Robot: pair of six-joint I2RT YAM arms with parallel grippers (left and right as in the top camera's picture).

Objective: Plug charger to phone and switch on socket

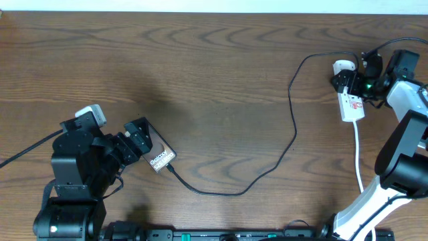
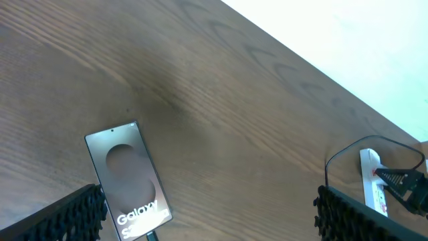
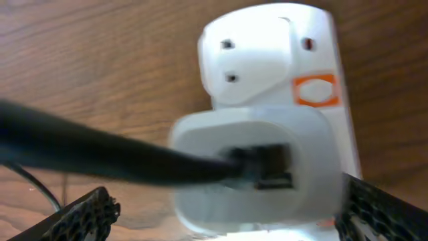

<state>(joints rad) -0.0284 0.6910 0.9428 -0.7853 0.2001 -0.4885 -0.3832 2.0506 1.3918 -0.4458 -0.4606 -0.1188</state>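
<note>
The phone [image 1: 160, 159] lies flat at the lower left, its "Galaxy" screen up; it also shows in the left wrist view [image 2: 127, 177]. The black charger cable [image 1: 281, 154] runs from the phone's bottom edge, where its tip [image 2: 153, 235] meets the phone, in a long curve to a white plug [image 3: 254, 167] on the socket [image 1: 352, 107]. My left gripper [image 1: 137, 139] [image 2: 207, 199] is open, with the phone on the table well below it. My right gripper [image 1: 352, 84] [image 3: 227, 201] is open, low over the socket's plug end, a finger on each side.
A thicker white cord [image 1: 358, 157] runs from the socket toward the front right, beside my right arm. The socket also shows far right in the left wrist view [image 2: 373, 187]. The table's far edge [image 1: 214, 12] is at the top.
</note>
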